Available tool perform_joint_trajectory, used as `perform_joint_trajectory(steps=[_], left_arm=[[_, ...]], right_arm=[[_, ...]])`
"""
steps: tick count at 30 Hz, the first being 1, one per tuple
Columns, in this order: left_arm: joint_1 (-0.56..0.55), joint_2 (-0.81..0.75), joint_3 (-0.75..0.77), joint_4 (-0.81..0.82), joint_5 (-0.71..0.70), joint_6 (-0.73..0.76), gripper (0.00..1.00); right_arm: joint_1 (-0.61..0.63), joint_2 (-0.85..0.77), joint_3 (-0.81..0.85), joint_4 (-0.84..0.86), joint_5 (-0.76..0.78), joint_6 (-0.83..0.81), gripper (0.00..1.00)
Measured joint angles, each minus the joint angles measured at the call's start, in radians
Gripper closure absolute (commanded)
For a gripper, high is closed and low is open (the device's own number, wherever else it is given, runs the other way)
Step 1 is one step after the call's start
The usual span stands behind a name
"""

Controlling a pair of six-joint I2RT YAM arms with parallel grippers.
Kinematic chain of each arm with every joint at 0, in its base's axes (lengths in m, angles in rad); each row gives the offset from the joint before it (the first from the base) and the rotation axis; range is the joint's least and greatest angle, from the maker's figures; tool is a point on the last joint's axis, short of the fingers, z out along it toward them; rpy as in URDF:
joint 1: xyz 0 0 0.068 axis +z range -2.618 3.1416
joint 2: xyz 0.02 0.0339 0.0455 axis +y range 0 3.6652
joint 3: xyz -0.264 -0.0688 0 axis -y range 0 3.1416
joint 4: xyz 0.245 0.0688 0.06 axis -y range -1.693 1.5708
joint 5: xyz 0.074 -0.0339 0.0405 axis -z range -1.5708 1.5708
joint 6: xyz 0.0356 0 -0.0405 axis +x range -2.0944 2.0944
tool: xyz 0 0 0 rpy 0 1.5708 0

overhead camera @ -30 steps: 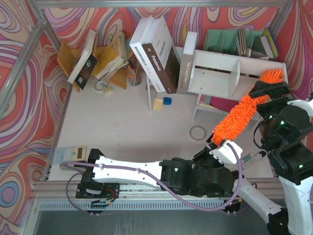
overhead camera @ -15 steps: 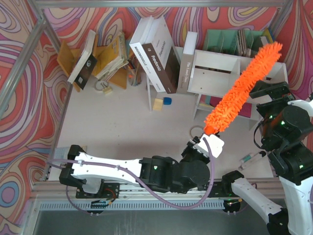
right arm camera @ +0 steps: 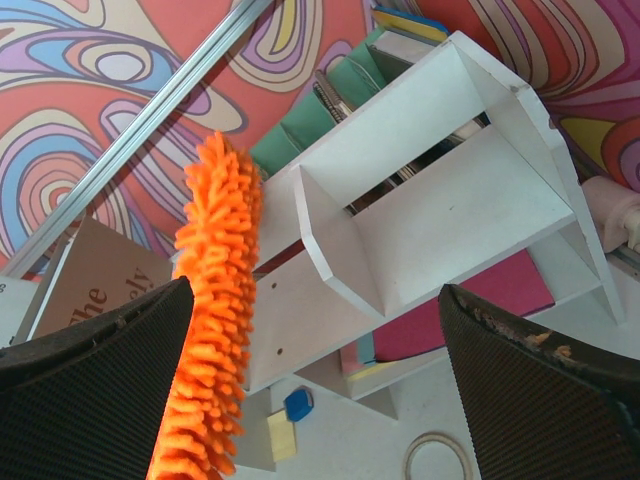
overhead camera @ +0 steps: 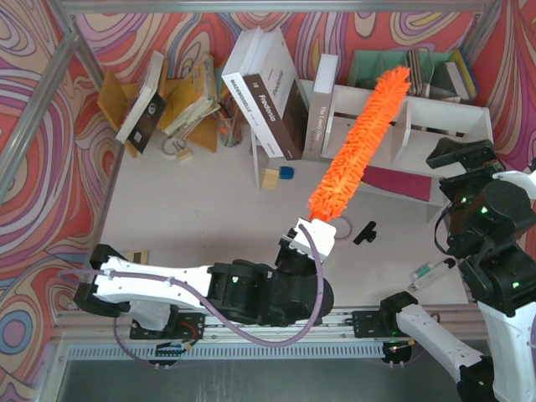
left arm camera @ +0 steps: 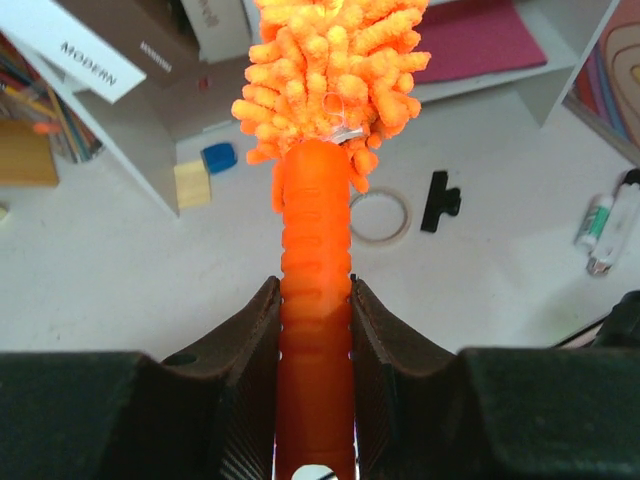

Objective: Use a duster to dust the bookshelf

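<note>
**Step in hand: sweeping the bookshelf, duster at its left half.**
Left jaws are clamped tight on the ribbed orange handle, which runs straight out between them. From above, the fluffy head crosses the bookshelf's left compartment, with its tip by the bookshelf's back edge. Whether head and board touch, I cannot tell. Right jaws are spread wide and hold nothing, facing the bookshelf's open front. Judgement: the sweep is early, though the head's tip is close to the divider. The next move calls for light pressure on the boards and a drag towards the divider, without shoving the bookshelf.
</note>
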Motion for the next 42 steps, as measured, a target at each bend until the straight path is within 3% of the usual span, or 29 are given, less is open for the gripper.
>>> perform_joint_trajectory(steps=[6, 19, 35, 42], left_arm=[[-0.001, -0.030, -0.056, -0.153, 0.035, -0.163, 1.00], [-0.002, 0.066, -0.031, -0.196, 0.191, -0.128, 1.00], [-0.026, -0.052, -0.068, -0.425, 0.148, -0.328, 1.00], [-0.026, -0.053, -0.074, -0.426, 0.141, -0.330, 1.00]], right_arm=[[0.000, 0.000, -0.007, 0.000, 0.003, 0.000, 0.01], [0.000, 0.000, -0.006, 0.000, 0.003, 0.000, 0.01], [0.000, 0.000, -0.006, 0.000, 0.003, 0.005, 0.01], [0.000, 0.000, -0.007, 0.000, 0.003, 0.005, 0.01]])
